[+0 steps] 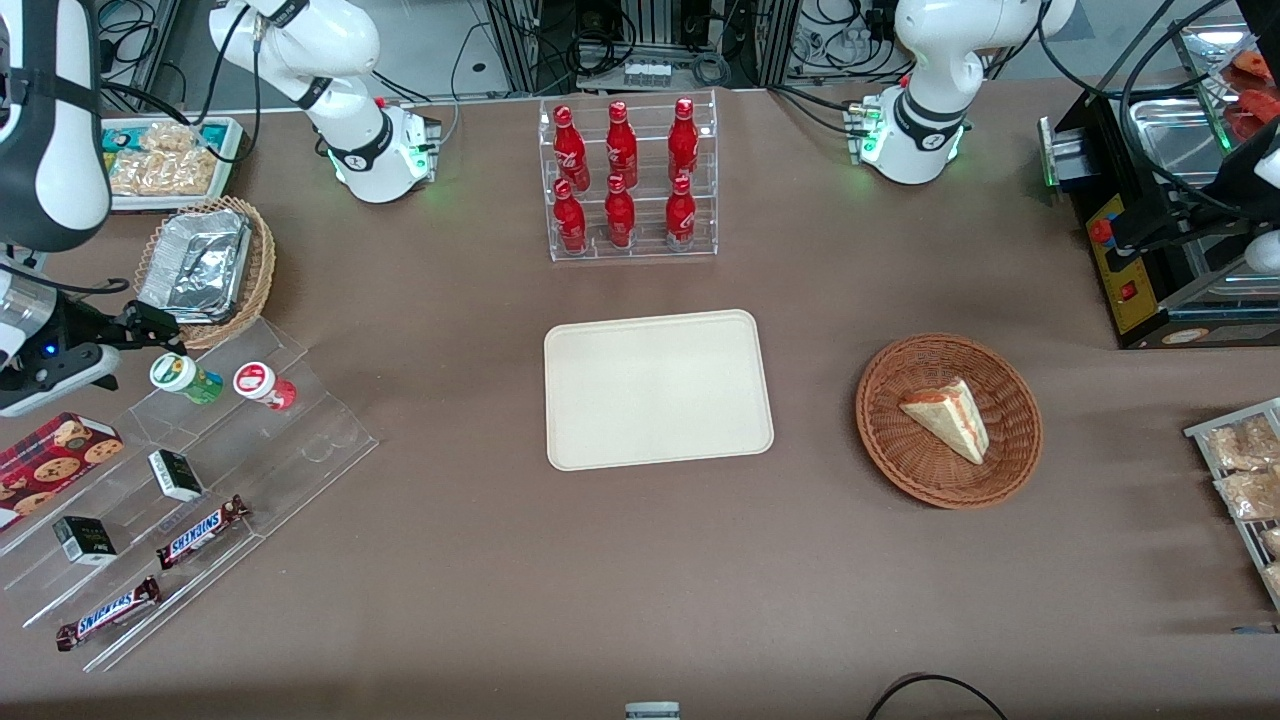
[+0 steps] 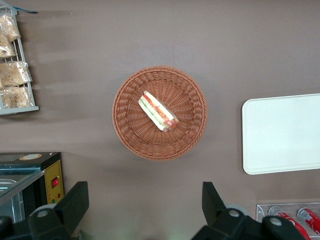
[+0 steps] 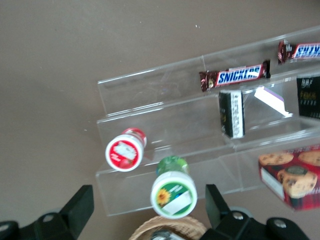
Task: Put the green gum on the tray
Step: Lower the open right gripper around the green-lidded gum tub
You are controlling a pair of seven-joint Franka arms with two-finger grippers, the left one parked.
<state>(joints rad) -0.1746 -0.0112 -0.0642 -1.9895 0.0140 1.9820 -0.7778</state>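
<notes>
The green gum (image 1: pixel 186 378) has a green body and a white lid. It stands on the top step of a clear acrylic stand (image 1: pixel 300 440), toward the working arm's end of the table. It also shows in the right wrist view (image 3: pixel 173 193). My right gripper (image 1: pixel 152 330) hovers well above it, open and empty. In the right wrist view the gripper (image 3: pixel 149 210) has its two black fingers wide apart, with the gum's lid between them, untouched. The cream tray (image 1: pixel 657 388) lies bare at the table's middle, and its edge shows in the left wrist view (image 2: pixel 282 132).
A red gum canister (image 1: pixel 264 384) stands beside the green one. A wicker basket holding a foil tray (image 1: pixel 200 265) sits right next to the gripper. Snickers bars (image 1: pixel 200 530), small black boxes and a cookie box (image 1: pixel 55 455) lie on the stand. A cola rack (image 1: pixel 630 180) and a sandwich basket (image 1: pixel 948 420) stand farther along.
</notes>
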